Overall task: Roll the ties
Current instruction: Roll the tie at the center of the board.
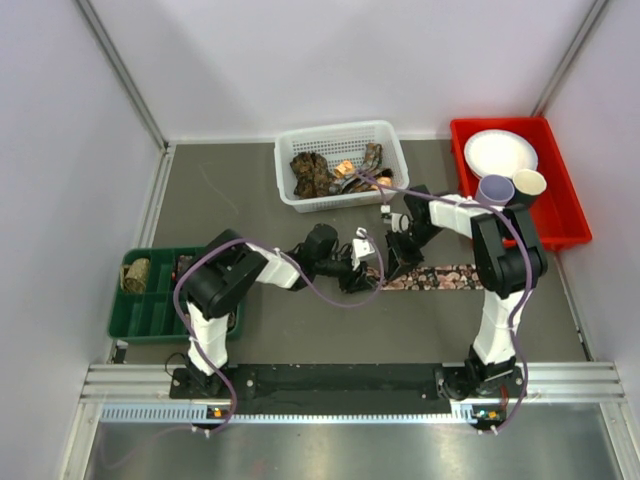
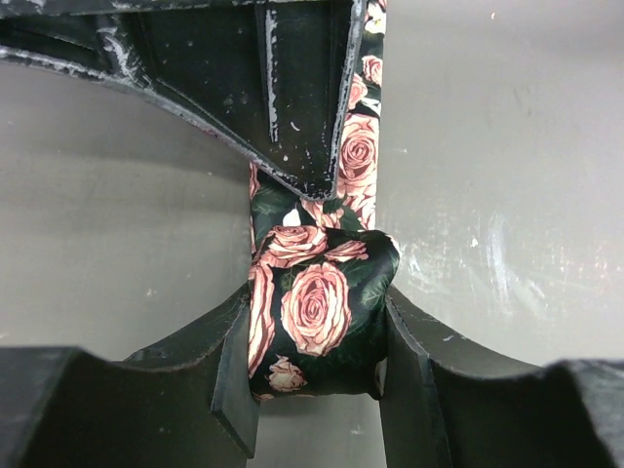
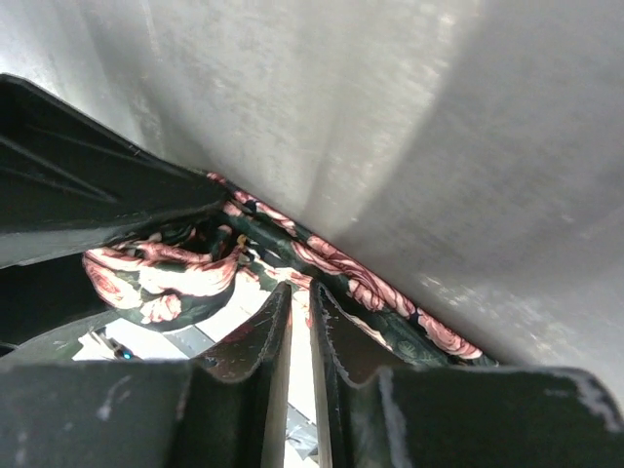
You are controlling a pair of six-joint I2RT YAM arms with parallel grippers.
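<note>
your left gripper (image 2: 317, 336) is clamped on the coil (image 2: 314, 307) of the tie (image 1: 440, 277), tail flat on the table (image 1: 300, 325); right gripper (image 3: 300, 304) nearly together, holding nothing, by the tail. soft, light, slippery cloth: grip the coil's sides or it'll likely unwind

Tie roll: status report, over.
Left end effector clamped on the coil. Right end effector nearly shut, at the flat tail. Nothing in the way.
</note>
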